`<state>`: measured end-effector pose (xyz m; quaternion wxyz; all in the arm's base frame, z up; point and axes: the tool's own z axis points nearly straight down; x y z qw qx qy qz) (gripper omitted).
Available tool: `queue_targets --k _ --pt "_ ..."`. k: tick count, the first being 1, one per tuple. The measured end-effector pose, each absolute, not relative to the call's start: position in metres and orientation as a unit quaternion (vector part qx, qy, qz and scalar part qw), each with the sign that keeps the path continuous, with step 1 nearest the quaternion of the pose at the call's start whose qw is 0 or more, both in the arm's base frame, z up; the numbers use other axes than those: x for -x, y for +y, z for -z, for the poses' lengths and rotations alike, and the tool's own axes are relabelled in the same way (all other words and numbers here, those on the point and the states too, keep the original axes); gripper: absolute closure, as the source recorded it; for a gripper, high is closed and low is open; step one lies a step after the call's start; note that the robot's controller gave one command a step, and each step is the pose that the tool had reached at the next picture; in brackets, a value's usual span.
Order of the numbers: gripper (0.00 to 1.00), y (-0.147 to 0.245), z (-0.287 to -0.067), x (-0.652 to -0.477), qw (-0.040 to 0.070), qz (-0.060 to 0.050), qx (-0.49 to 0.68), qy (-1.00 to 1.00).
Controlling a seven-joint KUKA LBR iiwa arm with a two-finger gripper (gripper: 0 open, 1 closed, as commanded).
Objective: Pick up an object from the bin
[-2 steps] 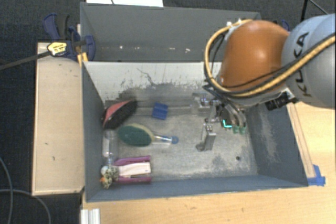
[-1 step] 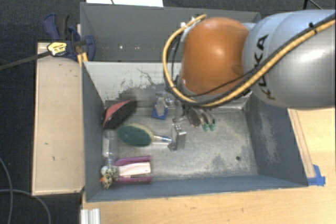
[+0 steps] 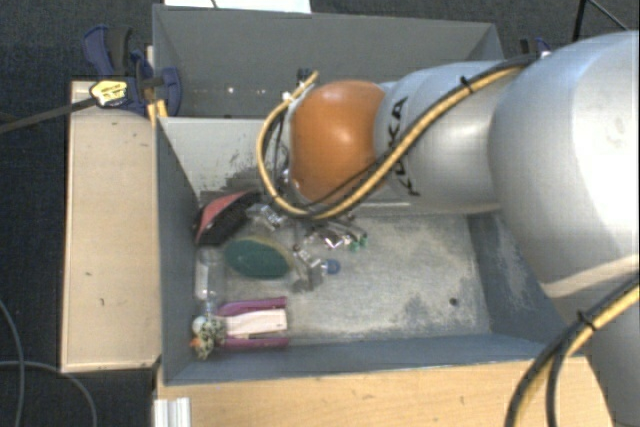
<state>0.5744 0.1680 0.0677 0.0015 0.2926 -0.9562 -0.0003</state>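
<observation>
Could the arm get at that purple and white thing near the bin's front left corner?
Probably yes. The purple and white thing lies uncovered, and the gripper hangs nearby, just past the green oval thing. The bin wall beside it could make the approach awkward.

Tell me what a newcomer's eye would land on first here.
The big silver arm with its orange wrist cover dominates, reaching from the right into the grey bin. Its gripper hangs low beside a dark green oval thing in the bin's left part. Toward the front left corner lies a purple and white stapler-like thing.
</observation>
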Motion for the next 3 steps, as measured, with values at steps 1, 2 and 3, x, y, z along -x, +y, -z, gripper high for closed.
queue_targets --k 1,2,3 --pt "1.00 0.168 -0.070 -0.576 0.000 0.000 -0.289 -0.957" --pt "1.00 0.201 -0.150 -0.577 -0.005 0.001 -0.309 -0.951" --pt "1.00 0.198 -0.247 -0.525 -0.005 0.000 -0.303 -0.953"
